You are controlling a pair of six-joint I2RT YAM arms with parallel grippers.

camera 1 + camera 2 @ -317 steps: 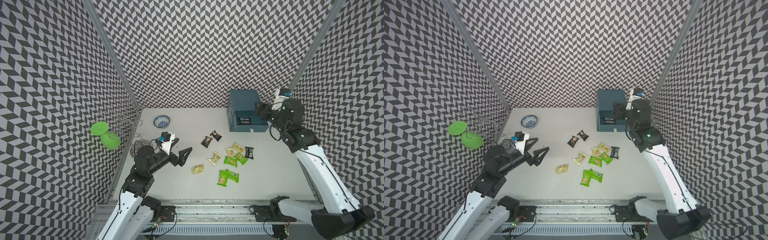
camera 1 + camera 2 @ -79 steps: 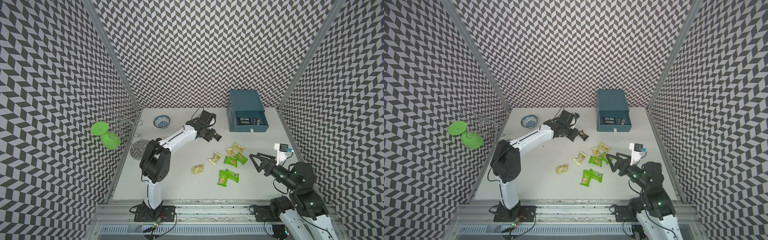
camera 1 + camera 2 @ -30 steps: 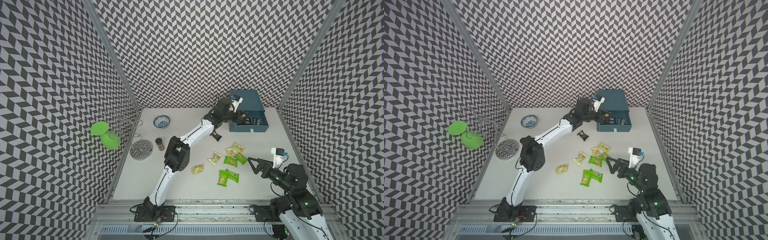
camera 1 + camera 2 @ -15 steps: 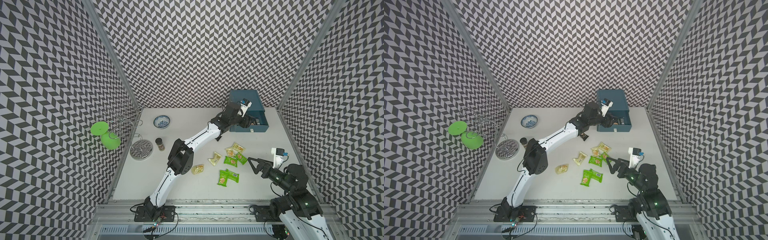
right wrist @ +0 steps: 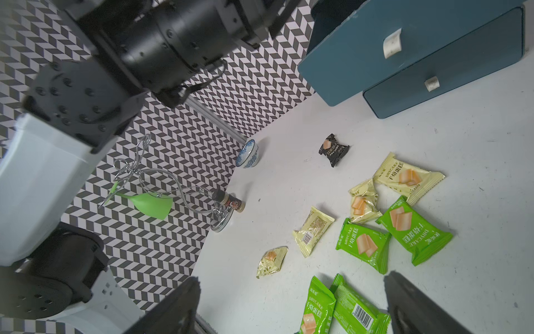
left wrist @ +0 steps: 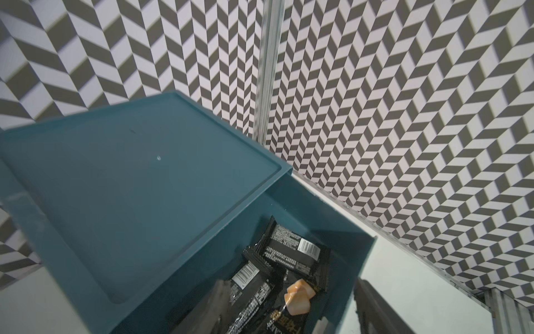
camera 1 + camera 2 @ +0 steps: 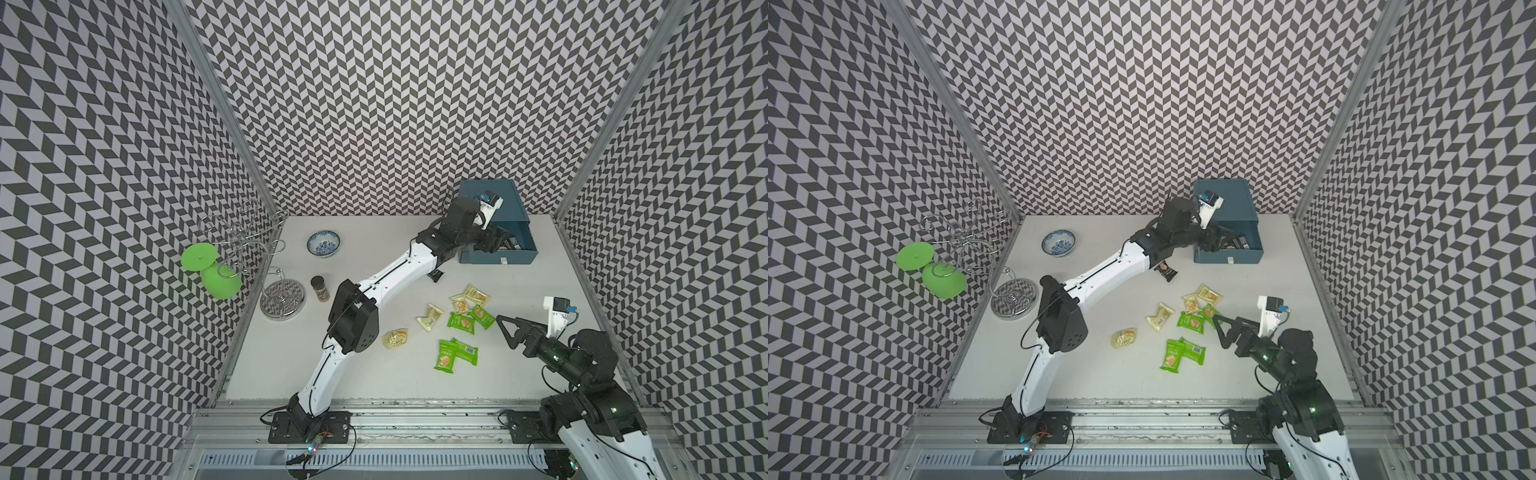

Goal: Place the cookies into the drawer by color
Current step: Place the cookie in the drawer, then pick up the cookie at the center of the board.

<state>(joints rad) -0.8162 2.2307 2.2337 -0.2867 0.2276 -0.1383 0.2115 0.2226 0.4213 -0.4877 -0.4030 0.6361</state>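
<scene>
The teal drawer box (image 7: 494, 199) stands at the back right with its top drawer (image 7: 496, 257) pulled out. My left gripper (image 7: 496, 242) (image 6: 291, 306) hangs open over that drawer, and black cookies (image 6: 291, 251) lie loose inside between its fingers. One black cookie (image 7: 435, 274) (image 5: 333, 149) lies on the table by the left forearm. Pale yellow cookies (image 7: 430, 317) and green cookies (image 7: 461, 322) are scattered mid-table. My right gripper (image 7: 503, 330) (image 5: 290, 279) is open and empty, just right of the green ones (image 5: 361, 243).
A blue-patterned bowl (image 7: 323, 243) sits at the back left. A brown spice jar (image 7: 320, 287) stands beside a wire stand (image 7: 282, 297) holding a green cup (image 7: 220, 278). The other drawer (image 5: 448, 66) is closed. The left arm spans the table's middle.
My left gripper has moved right from the drawer's left edge to above it and opened, letting a black cookie drop in. The right arm has moved down and away from the drawer.
</scene>
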